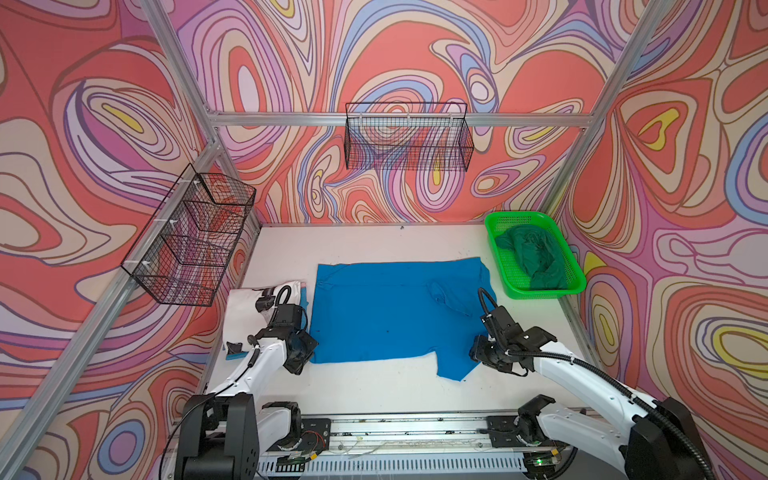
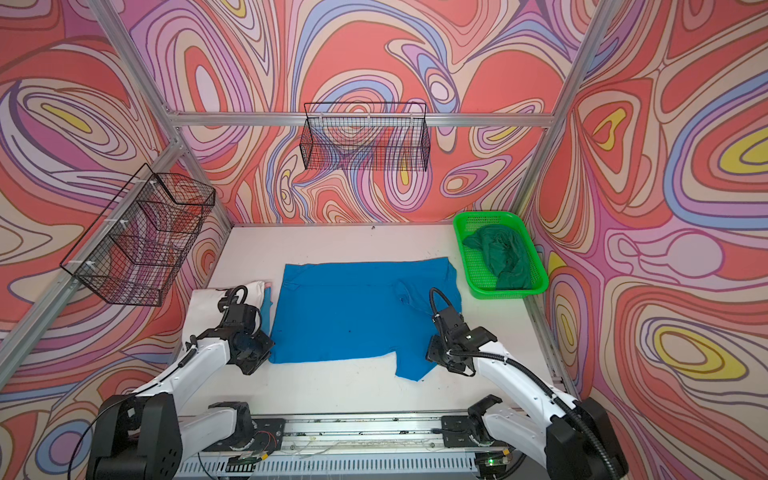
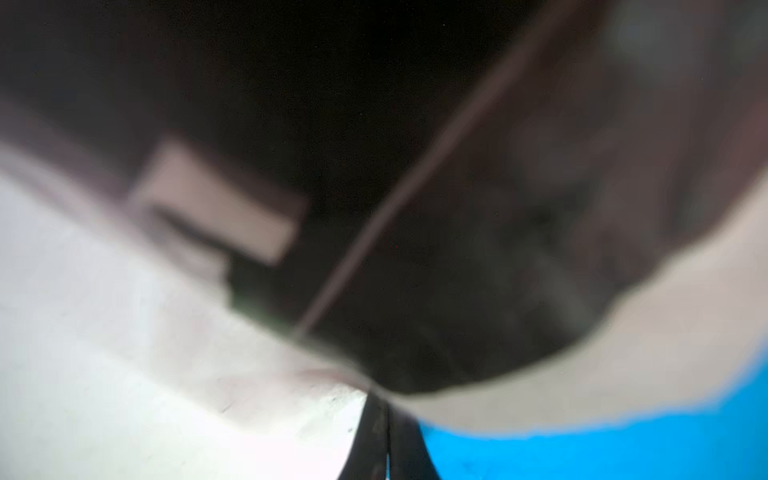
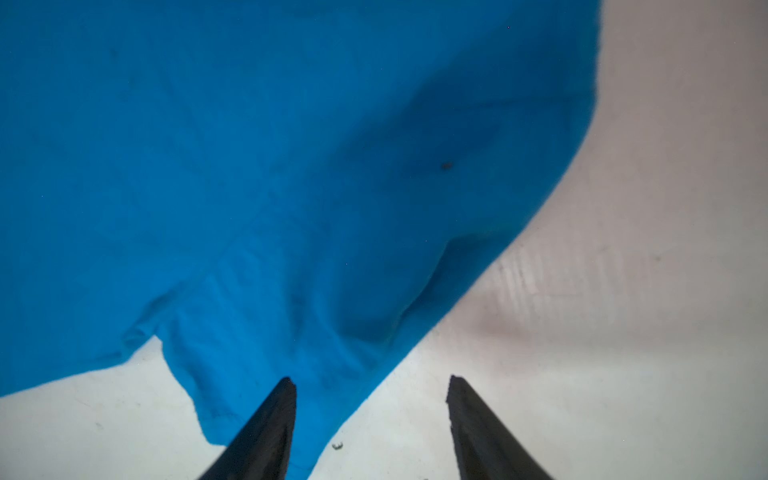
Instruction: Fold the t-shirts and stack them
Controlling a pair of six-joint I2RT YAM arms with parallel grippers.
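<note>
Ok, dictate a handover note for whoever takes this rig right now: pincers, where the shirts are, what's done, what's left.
Left pincer: shut at the bright blue shirt's near left corner; whether it pinches cloth is unclear.
Right pincer: open over that shirt's near sleeve, gripping nothing.
Bright blue shirt: spread flat mid-table.
Done, apparently: white shirt folded at the table's left, lighter blue shirt peeking beneath.
Dark green shirt: crumpled in the green basket.
To do: fold blue, then green, stack both.
</note>
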